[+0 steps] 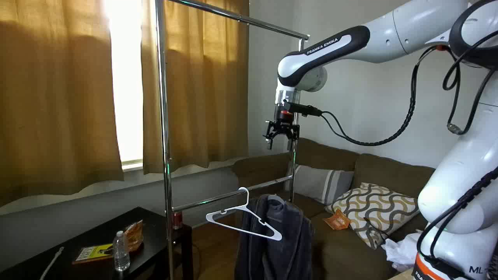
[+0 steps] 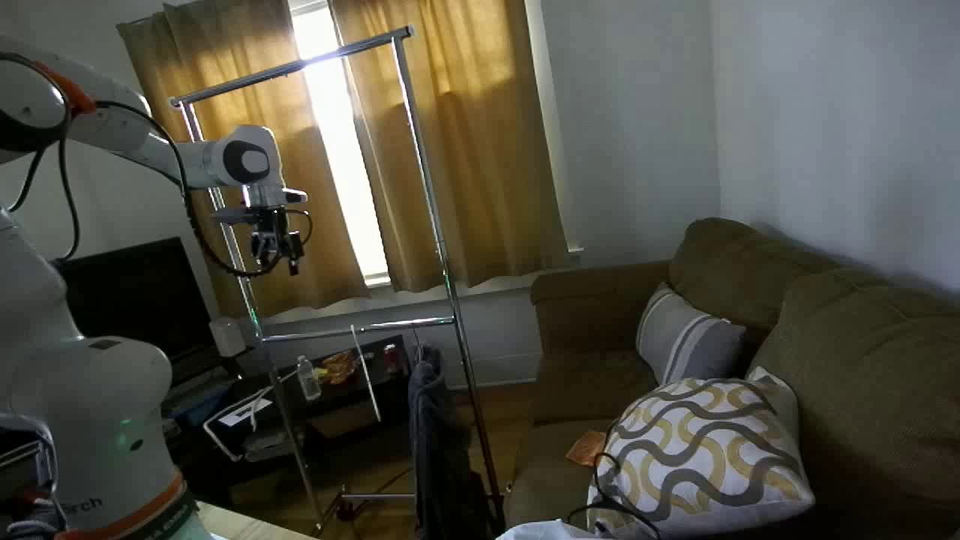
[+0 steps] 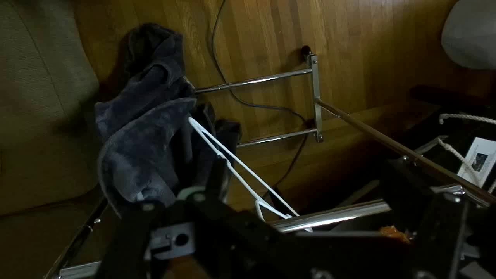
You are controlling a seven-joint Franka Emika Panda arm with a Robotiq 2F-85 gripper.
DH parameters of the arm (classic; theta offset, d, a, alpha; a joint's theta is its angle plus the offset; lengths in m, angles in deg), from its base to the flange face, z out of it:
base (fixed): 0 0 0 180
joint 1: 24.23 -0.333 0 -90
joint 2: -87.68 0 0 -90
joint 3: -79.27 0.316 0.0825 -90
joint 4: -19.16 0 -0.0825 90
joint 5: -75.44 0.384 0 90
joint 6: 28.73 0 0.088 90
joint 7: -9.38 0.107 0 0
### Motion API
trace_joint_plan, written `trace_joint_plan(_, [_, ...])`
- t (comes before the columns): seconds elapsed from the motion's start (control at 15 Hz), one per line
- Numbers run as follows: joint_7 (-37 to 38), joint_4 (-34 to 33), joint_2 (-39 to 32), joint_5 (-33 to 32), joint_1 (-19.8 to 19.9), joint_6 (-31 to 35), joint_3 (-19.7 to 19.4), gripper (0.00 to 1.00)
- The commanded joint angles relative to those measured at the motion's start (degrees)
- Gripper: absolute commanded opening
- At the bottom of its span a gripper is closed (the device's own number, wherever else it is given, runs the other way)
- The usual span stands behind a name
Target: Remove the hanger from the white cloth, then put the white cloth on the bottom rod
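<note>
Exterior view: the gripper point(image 1: 279, 146) gapes above the bottom rod point(image 1: 223, 196), the white cloth point(image 1: 401, 250) well apart, toward the arm base point(image 1: 459, 253).

white cloth point(image 1: 400, 249), white hanger point(image 1: 244, 209), dark grey garment point(image 1: 286, 249), gold curtains point(image 1: 198, 89), grey-and-yellow wave-patterned cushion point(image 1: 375, 208)
</note>
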Motion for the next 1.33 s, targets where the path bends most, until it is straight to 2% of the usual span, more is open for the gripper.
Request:
trace_joint_plan(0.0, [0.05, -0.14, -0.04, -0.05, -0.13, -0.16, -0.12, 1.0])
trace_joint_plan(0.6, [0.04, -0.14, -0.04, -0.05, -0.13, -0.16, -0.12, 1.0])
trace_joint_plan(1.13, [2.95, 2.39, -4.93, -4.46, 7.96, -0.19, -7.96, 1.0])
trace_joint_plan(1.27, [3.52, 3.61, -5.97, -8.05, 10.16, -0.12, -10.05, 1.0])
